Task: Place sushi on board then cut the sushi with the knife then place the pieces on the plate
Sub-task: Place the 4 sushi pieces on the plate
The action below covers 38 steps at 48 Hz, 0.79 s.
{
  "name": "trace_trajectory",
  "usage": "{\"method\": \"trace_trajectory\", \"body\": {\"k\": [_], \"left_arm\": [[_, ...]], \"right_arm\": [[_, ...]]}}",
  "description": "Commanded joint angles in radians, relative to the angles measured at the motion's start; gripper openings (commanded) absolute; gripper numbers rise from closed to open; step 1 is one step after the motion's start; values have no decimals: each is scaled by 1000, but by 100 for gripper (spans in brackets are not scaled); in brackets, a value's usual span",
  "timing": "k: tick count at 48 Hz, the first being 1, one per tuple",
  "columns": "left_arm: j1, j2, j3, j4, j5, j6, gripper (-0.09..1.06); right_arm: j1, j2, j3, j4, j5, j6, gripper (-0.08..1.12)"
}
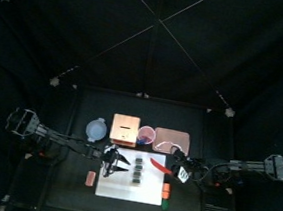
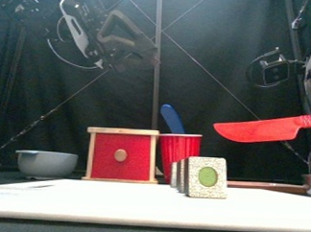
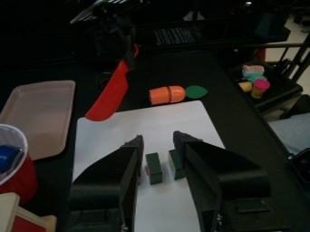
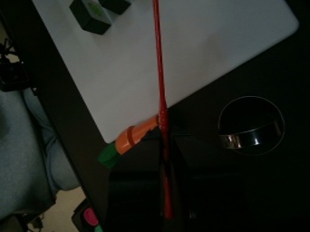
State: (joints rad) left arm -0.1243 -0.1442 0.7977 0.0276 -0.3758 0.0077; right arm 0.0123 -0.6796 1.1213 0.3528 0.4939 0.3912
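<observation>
The dark green sushi roll (image 2: pixel 201 176) stands on the white cutting board (image 2: pixel 117 205), several blocks side by side (image 3: pixel 155 167). My left gripper (image 3: pixel 158 139) hangs open well above the roll (image 1: pixel 123 171), touching nothing. My right gripper (image 1: pixel 180 171) is shut on the handle of the red knife (image 2: pixel 265 128), which it holds level in the air to the right of the roll and above the board. The right wrist view shows the blade (image 4: pixel 159 72) edge-on over the board (image 4: pixel 206 45), with the sushi (image 4: pixel 97 11) off to one side. The pink tray (image 1: pixel 171 140) lies behind the board.
Behind the board stand the wooden box with a red drawer front (image 2: pixel 122 153), the red cup (image 2: pixel 180 153) with the blue knife (image 2: pixel 173 118), and the blue-grey bowl (image 2: pixel 46 162). An orange and green toy (image 3: pixel 175 93) lies by the board's right edge. The metal cutter (image 4: pixel 248 124) sits nearby.
</observation>
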Motion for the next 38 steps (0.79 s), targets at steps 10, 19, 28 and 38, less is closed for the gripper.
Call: {"method": "trace_trajectory", "body": {"k": [10,19,28,38], "left_arm": [[0,-6,-11,-12,-11,0,74],[0,-6,-11,-17,-11,2,74],[0,-6,-12,-17,-11,0,74],[0,-6,-14,-17,-11,0,74]], "right_arm": [[3,-6,-15,-6,0,-3,49],[3,-5,-18,-14,0,-3,58],[5,-6,-26,-20,0,-3,60],[12,-17,-64,-46,2,-5,60]]}}
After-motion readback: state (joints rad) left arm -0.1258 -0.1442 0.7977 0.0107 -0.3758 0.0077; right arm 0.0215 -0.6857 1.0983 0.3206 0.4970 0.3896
